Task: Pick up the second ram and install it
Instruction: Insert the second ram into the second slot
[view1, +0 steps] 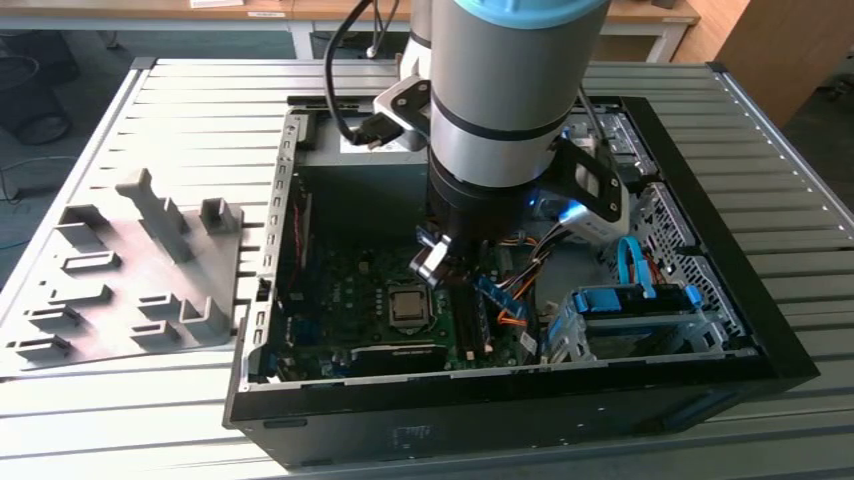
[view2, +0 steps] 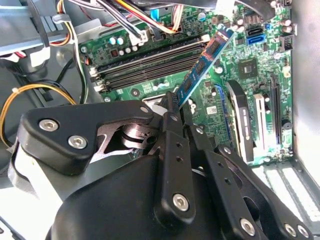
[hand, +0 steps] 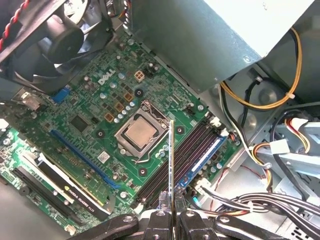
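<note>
Gripper (hand: 172, 212) was closed narrow on the second ram (view2: 205, 60), fingers pinching one end of the stick. In the first wrist view the stick showed edge-on, running out from the fingertips. It hung over the motherboard (hand: 95, 105), between the CPU socket (hand: 139, 134) and the memory slots (hand: 192, 150). In the second wrist view the blue-green board slanted away from the fingers, far end near the slots. Couldn't tell if it touched a slot. Beyond that, an expansion card (hand: 65, 192), a black fan (hand: 55, 40) and the grey power supply (hand: 215, 40). In the exterior view the arm (view1: 514, 90) reached down into the open computer case (view1: 747, 340) on the slatted metal table (view1: 174, 110). The grey slotted tray (view1: 120, 290) lay to the exterior view's left of the case.
</note>
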